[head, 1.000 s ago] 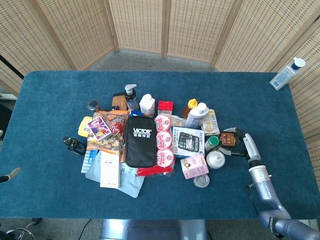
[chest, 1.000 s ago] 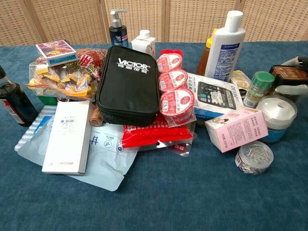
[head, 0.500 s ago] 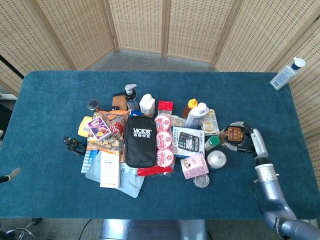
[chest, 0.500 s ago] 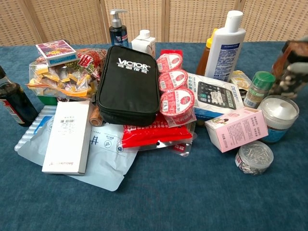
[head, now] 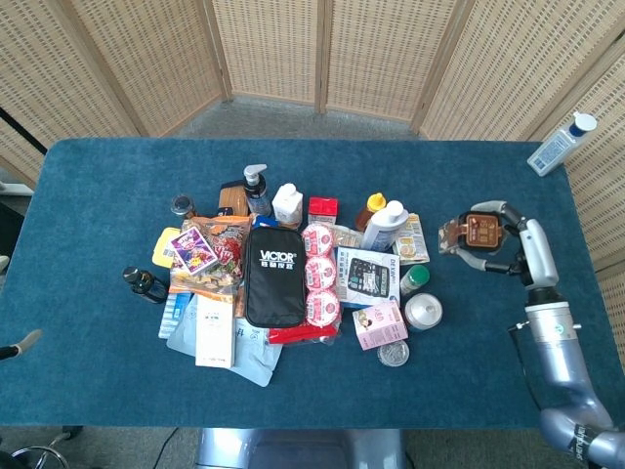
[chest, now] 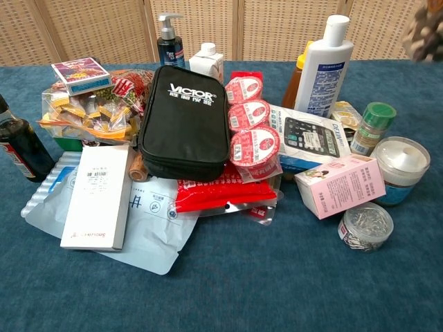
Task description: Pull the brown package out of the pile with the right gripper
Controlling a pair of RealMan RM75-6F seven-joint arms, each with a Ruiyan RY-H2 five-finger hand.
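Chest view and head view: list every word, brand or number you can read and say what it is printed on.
"VICTOR" in white, on the black zip case; a smaller line beneath it is unreadable.
White box: printed lines too small to read.
Calculator box, pink box, tall white bottle, red cups and purple card box: print too blurred.
Brown package in the right hand: label unreadable.

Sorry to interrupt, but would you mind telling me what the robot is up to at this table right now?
It is pulling a brown package out of a pile of groceries and toiletries. The right robot hand grips the package off to the right of the pile, clear of the green-capped jar and the white bottle at the pile's edge. The black Victor pouch lies in the middle of the pile. The left robot hand is only partly visible, at the left edge of the head view.
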